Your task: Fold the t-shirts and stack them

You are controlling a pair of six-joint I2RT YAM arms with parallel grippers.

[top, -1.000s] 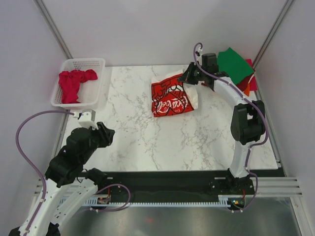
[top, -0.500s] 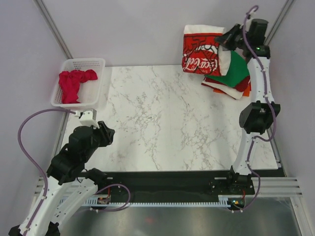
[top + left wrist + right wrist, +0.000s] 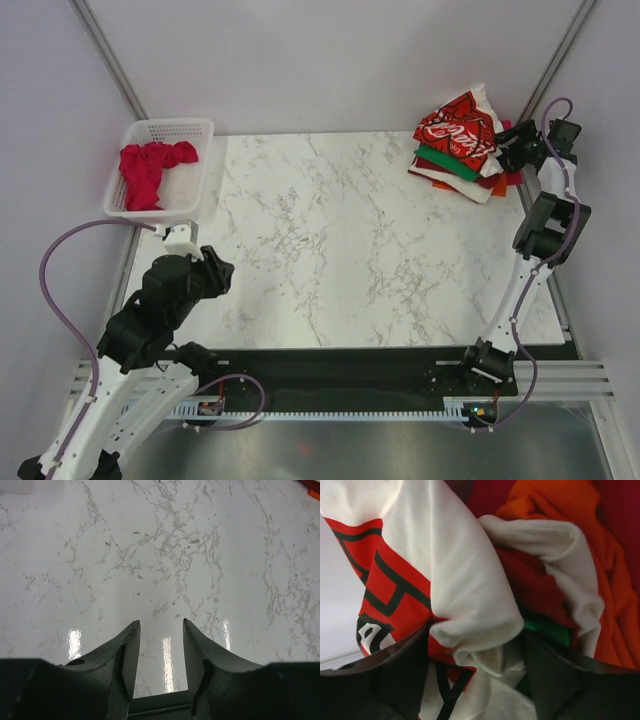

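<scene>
The cream-white t-shirt with the red Coca-Cola print (image 3: 458, 125) lies crumpled on top of the stack of folded t-shirts (image 3: 455, 172) at the table's back right corner. My right gripper (image 3: 515, 150) is at the stack's right side. In the right wrist view its jaws stand wide apart around a loose fold of the cream t-shirt (image 3: 470, 580), above green (image 3: 545, 627), dark-red (image 3: 535, 585), white (image 3: 570, 555) and orange (image 3: 600, 555) layers. A red t-shirt (image 3: 148, 170) lies bunched in the basket. My left gripper (image 3: 161, 625) hangs open and empty over bare marble.
A white lattice basket (image 3: 170, 128) stands at the table's back left corner. The marble tabletop (image 3: 340, 240) lies between the two arms. Grey walls and slanted frame bars enclose the back and sides.
My right arm carried the Coca-Cola t-shirt from the table's middle up and over to the back right stack, laid it on top and opened its jaws. The left arm stayed put.
</scene>
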